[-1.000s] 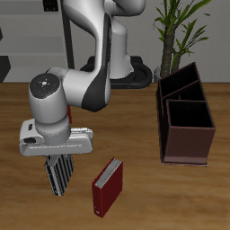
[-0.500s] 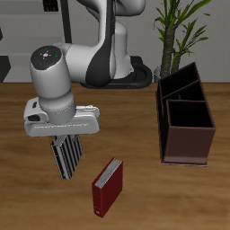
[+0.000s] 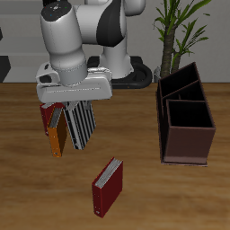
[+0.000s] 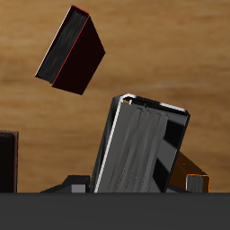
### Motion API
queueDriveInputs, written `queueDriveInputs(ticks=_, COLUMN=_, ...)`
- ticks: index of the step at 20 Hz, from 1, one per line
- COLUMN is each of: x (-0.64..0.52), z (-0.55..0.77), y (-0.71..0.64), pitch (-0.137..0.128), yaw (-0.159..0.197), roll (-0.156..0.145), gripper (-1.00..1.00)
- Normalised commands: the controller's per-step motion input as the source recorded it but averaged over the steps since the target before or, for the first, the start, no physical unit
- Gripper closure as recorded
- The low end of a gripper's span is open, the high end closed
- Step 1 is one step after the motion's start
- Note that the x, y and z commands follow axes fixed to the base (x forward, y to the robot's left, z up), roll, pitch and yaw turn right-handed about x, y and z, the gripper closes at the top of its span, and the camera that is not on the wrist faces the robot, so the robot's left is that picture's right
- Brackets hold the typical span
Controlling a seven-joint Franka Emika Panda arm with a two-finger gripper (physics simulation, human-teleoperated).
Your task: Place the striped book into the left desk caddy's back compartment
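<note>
My gripper (image 3: pixel 75 107) is shut on the striped book (image 3: pixel 81 125) and holds it hanging upright, well above the table. In the wrist view the striped book (image 4: pixel 144 148) fills the space between the fingers. The left desk caddy (image 3: pixel 187 137) stands on the table some way from the gripper, beside the plant. Its back compartment (image 3: pixel 179 84) and the twin section (image 3: pixel 190 115) nearer the front edge both look empty.
A dark-red book (image 3: pixel 107 187) lies on the table below the gripper, nearer the front edge; it also shows in the wrist view (image 4: pixel 74 51). Another dark-red book (image 3: pixel 48 118) and a small orange book (image 3: pixel 58 137) stand to the left of the striped book. A potted plant (image 3: pixel 178 27) stands behind the caddy.
The arm has risen and moved back and toward the caddy with the striped book in the gripper. The dark-red and orange books to its left have come into view.
</note>
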Motion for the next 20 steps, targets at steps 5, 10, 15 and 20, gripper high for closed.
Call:
queueDriveInputs(ticks=5, x=-0.60, z=0.60, y=0.38, pitch=-0.077, yaw=-0.044, roll=0.018, gripper=1.00)
queueDriveInputs(ticks=10, x=-0.31, z=0.28, y=0.18, pitch=-0.040, yaw=-0.026, roll=0.010, gripper=1.00)
queueDriveInputs(ticks=15, x=-0.49, z=0.18, y=0.45, pitch=-0.044, yaw=0.013, roll=0.037, gripper=1.00)
queueDriveInputs(ticks=20, x=-0.51, z=0.13, y=0.54, pitch=-0.012, yaw=0.036, roll=0.075, gripper=1.00)
